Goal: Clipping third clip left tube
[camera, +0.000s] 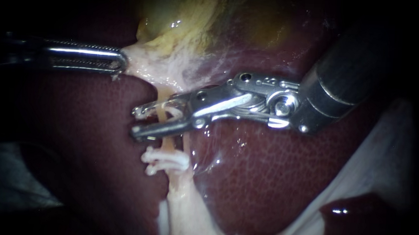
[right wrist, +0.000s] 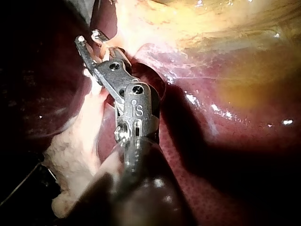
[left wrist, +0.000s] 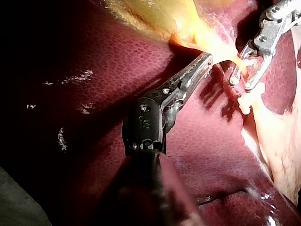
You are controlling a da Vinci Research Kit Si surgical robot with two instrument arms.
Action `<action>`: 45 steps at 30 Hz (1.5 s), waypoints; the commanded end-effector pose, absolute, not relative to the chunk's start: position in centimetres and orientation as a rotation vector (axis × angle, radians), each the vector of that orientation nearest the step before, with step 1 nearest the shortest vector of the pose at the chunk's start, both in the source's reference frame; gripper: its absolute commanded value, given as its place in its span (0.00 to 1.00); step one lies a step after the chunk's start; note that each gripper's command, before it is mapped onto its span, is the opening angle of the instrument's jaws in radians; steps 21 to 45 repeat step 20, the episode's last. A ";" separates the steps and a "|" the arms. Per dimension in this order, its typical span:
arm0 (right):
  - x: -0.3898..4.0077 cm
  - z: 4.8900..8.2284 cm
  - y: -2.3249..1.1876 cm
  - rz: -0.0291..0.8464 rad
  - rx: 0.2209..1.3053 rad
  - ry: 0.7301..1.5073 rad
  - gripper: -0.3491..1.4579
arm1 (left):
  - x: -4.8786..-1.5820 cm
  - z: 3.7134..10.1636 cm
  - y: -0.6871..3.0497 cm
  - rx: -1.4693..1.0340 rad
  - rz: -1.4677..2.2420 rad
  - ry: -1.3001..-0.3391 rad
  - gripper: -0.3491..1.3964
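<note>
Endoscope: left tool (camera: 123, 62) clamped shut on pale tissue (camera: 148, 65) at edge of gallbladder (camera: 185, 17); right tool (camera: 134, 122) spread wide, jaws straddling tube (camera: 161, 114) against liver (camera: 263, 171), just above white clips (camera: 167, 160) seated on same tube. Left wrist: left tool (left wrist: 207, 59) closed on yellowish tissue (left wrist: 188, 40); beyond it, right tool (left wrist: 244, 77) gaping around tube (left wrist: 238, 60), clips (left wrist: 249, 99) just beside one jaw tip. Right wrist: right tool (right wrist: 88, 36) open, tips apart, liver (right wrist: 225, 155) alongside; tube not clearly made out here.
</note>
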State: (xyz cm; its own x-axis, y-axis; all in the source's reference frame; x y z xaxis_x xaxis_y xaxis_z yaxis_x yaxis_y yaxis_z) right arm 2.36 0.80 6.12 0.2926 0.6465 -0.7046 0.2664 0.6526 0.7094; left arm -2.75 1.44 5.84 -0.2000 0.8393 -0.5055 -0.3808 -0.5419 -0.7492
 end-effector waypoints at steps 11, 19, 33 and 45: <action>2.34 6.16 0.75 0.333 0.924 1.262 0.00 | -2.76 5.84 1.44 -1.201 1.851 -0.603 0.00; 2.34 6.16 0.76 0.334 0.929 1.260 0.00 | -2.76 5.84 1.44 -1.201 1.851 -0.602 0.00; 2.34 6.17 0.76 0.333 0.930 1.260 0.00 | -2.76 5.84 1.44 -1.201 1.851 -0.602 0.00; 2.34 6.17 0.76 0.333 0.930 1.260 0.00 | -2.76 5.84 1.44 -1.201 1.851 -0.602 0.00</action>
